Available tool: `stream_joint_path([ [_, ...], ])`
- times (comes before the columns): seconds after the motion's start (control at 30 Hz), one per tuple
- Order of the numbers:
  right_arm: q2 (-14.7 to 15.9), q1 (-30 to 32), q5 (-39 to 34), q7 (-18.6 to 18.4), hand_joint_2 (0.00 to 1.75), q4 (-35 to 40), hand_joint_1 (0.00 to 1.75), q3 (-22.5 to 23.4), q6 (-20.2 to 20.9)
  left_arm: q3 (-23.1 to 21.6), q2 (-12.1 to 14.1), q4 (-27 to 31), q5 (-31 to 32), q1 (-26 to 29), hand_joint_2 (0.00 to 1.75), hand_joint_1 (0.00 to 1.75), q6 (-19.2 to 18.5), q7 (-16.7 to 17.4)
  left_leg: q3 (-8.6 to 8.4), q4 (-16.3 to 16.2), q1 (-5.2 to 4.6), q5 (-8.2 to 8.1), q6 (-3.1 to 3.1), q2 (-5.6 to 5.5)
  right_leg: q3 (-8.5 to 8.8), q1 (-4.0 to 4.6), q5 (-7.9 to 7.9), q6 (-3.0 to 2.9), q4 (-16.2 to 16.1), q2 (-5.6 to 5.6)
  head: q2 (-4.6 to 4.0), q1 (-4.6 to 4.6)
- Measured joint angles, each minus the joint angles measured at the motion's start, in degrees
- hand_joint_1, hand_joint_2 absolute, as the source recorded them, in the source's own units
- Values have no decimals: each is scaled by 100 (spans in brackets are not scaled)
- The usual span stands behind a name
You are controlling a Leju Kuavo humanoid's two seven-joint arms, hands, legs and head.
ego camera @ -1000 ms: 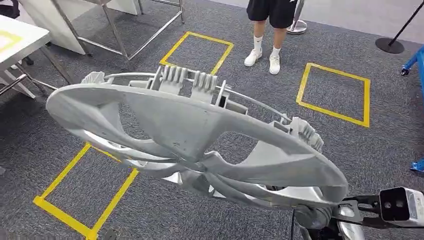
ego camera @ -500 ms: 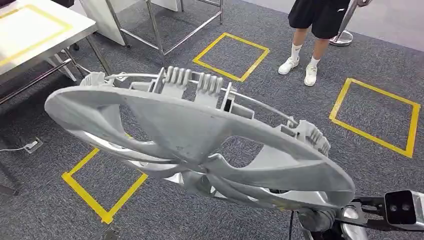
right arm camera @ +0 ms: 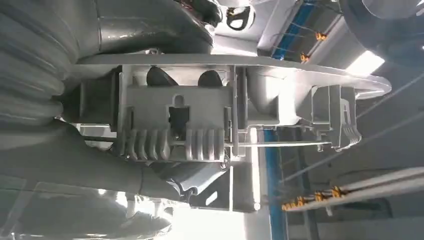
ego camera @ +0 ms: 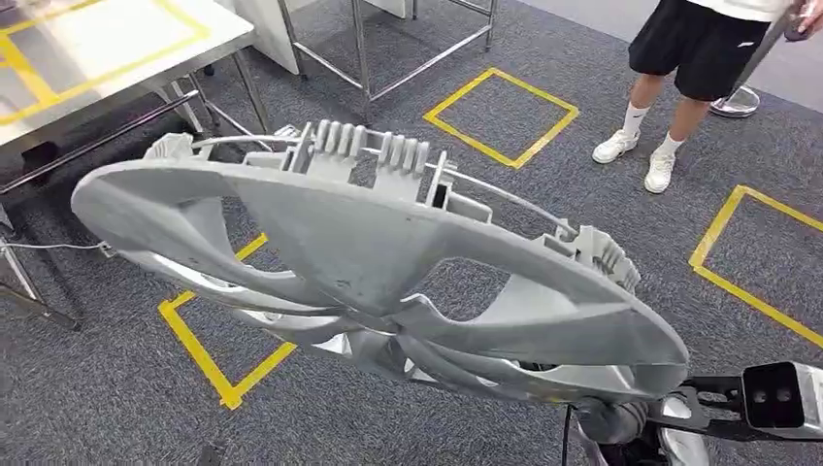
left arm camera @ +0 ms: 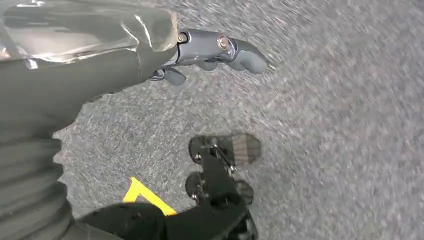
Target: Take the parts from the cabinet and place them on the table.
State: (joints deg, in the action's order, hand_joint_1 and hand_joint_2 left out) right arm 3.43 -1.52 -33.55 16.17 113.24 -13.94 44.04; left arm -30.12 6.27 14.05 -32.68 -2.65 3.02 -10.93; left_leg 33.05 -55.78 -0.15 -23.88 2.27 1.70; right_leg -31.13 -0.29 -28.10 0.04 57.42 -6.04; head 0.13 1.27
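A large grey plastic wheel cover (ego camera: pixel 369 262) with spokes and clip ribs spans most of the head view, tilted above the carpet. My right hand (right arm camera: pixel 70 160) grips it near its rim, thumb on one face and dark fingers (right arm camera: pixel 150 25) on the other; the clip block (right arm camera: pixel 175 120) sits just past them. My right wrist (ego camera: pixel 631 422) shows under the cover's near right edge. My left hand (left arm camera: pixel 200 55) hangs over the grey carpet with nothing in it, fingers loosely apart. A steel table (ego camera: pixel 107 44) with yellow tape lines stands at the far left.
A person (ego camera: pixel 699 58) in black shorts and white shoes stands at the far right. Yellow tape squares (ego camera: pixel 500 112) mark the carpet. A metal frame's legs (ego camera: pixel 364 49) rise behind the table. A stanchion base (ego camera: pixel 742 102) is beside the person.
The whole view has swung left: the table has come further into the picture and the person and tape squares have slid right. The wheel cover stays held the same way.
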Motion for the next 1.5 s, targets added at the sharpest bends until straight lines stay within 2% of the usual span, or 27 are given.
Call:
stream_joint_path([
  [0.03, 0, -2, 4, -7, 175, -2, 171, -9, 0, 0, -9, 0, 0, -23, 175, 0, 0, -2, -36, 43, -2, 24, 32, -61, -61, -19, -65, -3, 172, 319, 0, -25],
  [0.07, 0, -2, -9, 0, 175, -4, 171, -4, 0, 0, -15, 0, 2, -50, 175, 0, 0, -6, -33, 42, -1, 28, 38, -129, -259, -21, -220, -22, 548, 481, 0, -7],
  [0.13, 13, 18, -20, 4, 175, -11, 171, -2, 22, 2, -28, 2, 0, -69, 175, 0, 0, -4, -29, 37, -1, 18, 48, -315, -819, -35, -573, -19, 1562, 570, 0, -38],
  [0.17, 24, 28, -15, 2, 175, -26, 171, -2, 35, 2, -33, 0, 0, -61, 175, 0, 0, -4, -29, 28, -1, 14, 44, -401, -987, -43, -597, 17, 1812, 574, 0, -36],
  [0.23, 42, 41, -13, 2, 175, -37, 171, -2, 37, 2, -39, 0, 0, -47, 175, 0, 0, -4, -38, 7, 16, -6, 16, -593, -871, -85, -305, 147, 1397, 581, 0, -38],
  [0.3, 48, 31, -15, 4, 175, -37, 171, -2, 37, 2, -50, 2, 0, -48, 175, 0, 0, -4, -35, -87, 46, -65, -53, -772, -378, -155, 190, 277, 298, 731, 0, -42],
  [0.33, 50, 27, -15, 4, 175, -42, 171, -2, 39, 4, -48, 0, 0, -41, 175, 0, 0, -4, -3, -138, 38, -107, -104, -835, -280, -160, 214, 236, 115, 921, 0, -40],
  [0.47, 50, -8, -31, 0, 175, -52, 171, -18, 48, 15, -37, -4, -7, 39, 175, 0, 0, -9, 85, -166, 51, -132, -190, -970, -267, -103, 227, 35, 90, 773, 0, -44],
  [0.5, 41, -22, -39, 0, 175, -52, 171, -18, 48, 20, -26, -7, -7, 53, 175, 0, 0, -13, 84, -219, 63, -177, -217, -923, -243, -162, 228, -8, 67, 708, 0, -38],
  [0.57, 28, -30, -50, -2, 175, -52, 171, -18, 44, 35, -31, -7, -7, 43, 175, 0, 0, -26, 337, -744, 36, -462, -281, -370, -189, -129, 177, -86, 64, 608, 0, 19],
  [0.63, 31, -27, -68, -9, 175, -52, 171, -18, 41, 57, -26, -7, -7, 27, 175, 0, 2, -46, 840, -1693, 67, -838, -309, -223, -173, -97, 147, -124, 65, 480, 0, 15],
  [0.7, 31, -20, -70, -24, 175, -52, 171, -20, 31, 57, -37, -7, 7, 43, 175, 0, 2, -59, 1104, -2058, 78, -821, -314, -200, -158, -75, 114, -135, 66, 346, 0, 17],
  [0.73, 31, -22, -72, -24, 175, -52, 171, -22, 20, 59, -39, -7, 20, 49, 175, 0, 0, -59, 993, -1779, 77, -617, -302, -187, -139, -68, 98, -139, 66, 282, 0, 17],
  [0.8, 31, -23, -83, -24, 175, -50, 171, -22, 11, 68, -30, -7, 22, 48, 175, 0, 2, -63, 474, -750, 55, -107, -228, -52, -69, -44, 56, -129, 64, 163, 0, 17],
  [0.83, 31, -23, -85, -24, 175, -50, 171, -22, -2, 81, -24, -7, 31, 42, 175, 0, 2, -70, 231, -287, -7, -13, -146, 272, -35, -35, 26, -114, 60, 110, 0, 15],
  [0.87, 31, -22, -87, -24, 175, -50, 171, -22, -9, 87, -9, -7, 37, 22, 175, 0, 2, -70, 217, -261, -46, -88, -111, 372, -35, 23, 4, -77, 59, 60, 0, -3],
  [0.97, 28, -18, -90, -26, 175, -50, 171, -31, -11, 98, 4, -9, 46, 25, 175, 0, 9, -74, 258, -240, -86, -96, -54, 168, 10, -11, -16, -7, 8, -118, 0, 17],
  [1.0, 28, -11, -92, -26, 175, -41, 171, -31, -13, 103, 9, -9, 48, 29, 175, 0, 9, -77, 110, -125, -70, -51, -12, 73, 69, 17, -37, 31, -26, -162, 0, 21],
  [1.07, 37, -16, -101, -28, 175, -35, 171, -35, -17, 111, -15, -7, 66, 20, 175, 0, 9, -83, -10, 7, 13, 24, 39, -26, -100, -19, -241, 7, 414, 385, 0, -9],
  [1.1, 42, -2, -126, -18, 175, -35, 171, -33, -17, 122, -15, -7, 81, -11, 175, 0, 9, -81, -8, 8, 20, 17, 48, -102, -335, -24, -402, -11, 844, 514, 0, -42],
  [1.17, 48, 41, -151, -31, 175, -35, 171, -33, -17, 146, -35, -7, 96, -23, 175, 0, 9, -83, -4, 0, 15, 1, 51, -236, -835, -37, -657, 0, 1665, 573, 0, -44],
  [1.2, 52, 64, -153, -41, 175, -35, 171, -33, -17, 151, -37, -7, 103, -17, 175, 0, 9, -81, -7, -10, 15, -10, 41, -292, -944, -38, -630, 37, 1770, 574, 0, -46],
  [1.37, 59, 76, -157, -42, 175, -35, 171, -33, -15, 157, -37, -7, 107, -11, 175, 0, 7, -81, -12, -21, 16, -28, 34, -333, -925, -48, -500, 90, 1614, 574, 0, -46],
  [1.4, 63, 70, -166, -42, 175, -35, 171, -33, -11, 160, -48, -7, 114, -11, 175, 0, 4, -81, -21, -54, 26, -59, 9, -392, -733, -76, -193, 180, 1081, 574, 0, -49],
  [1.43, 63, 69, -173, -42, 175, -35, 171, -33, -7, 162, -52, -7, 114, -12, 175, 0, 4, -81, -26, -68, 28, -71, -2, -407, -634, -85, -76, 206, 845, 573, 0, -46],
  [1.47, 61, 72, -219, -61, 175, -35, 171, -35, 11, 181, -50, -7, 125, -9, 175, 0, 2, -72, 14, -207, -8, -189, -124, -477, -299, -85, 248, 103, 85, 608, 0, -38],
  [1.5, 63, 74, -230, -81, 175, -35, 171, -35, 28, 186, -55, -9, 136, -2, 175, 0, 2, -66, 15, -197, 5, -189, -138, -476, -309, -66, 239, 77, 90, 608, 0, -31],
])
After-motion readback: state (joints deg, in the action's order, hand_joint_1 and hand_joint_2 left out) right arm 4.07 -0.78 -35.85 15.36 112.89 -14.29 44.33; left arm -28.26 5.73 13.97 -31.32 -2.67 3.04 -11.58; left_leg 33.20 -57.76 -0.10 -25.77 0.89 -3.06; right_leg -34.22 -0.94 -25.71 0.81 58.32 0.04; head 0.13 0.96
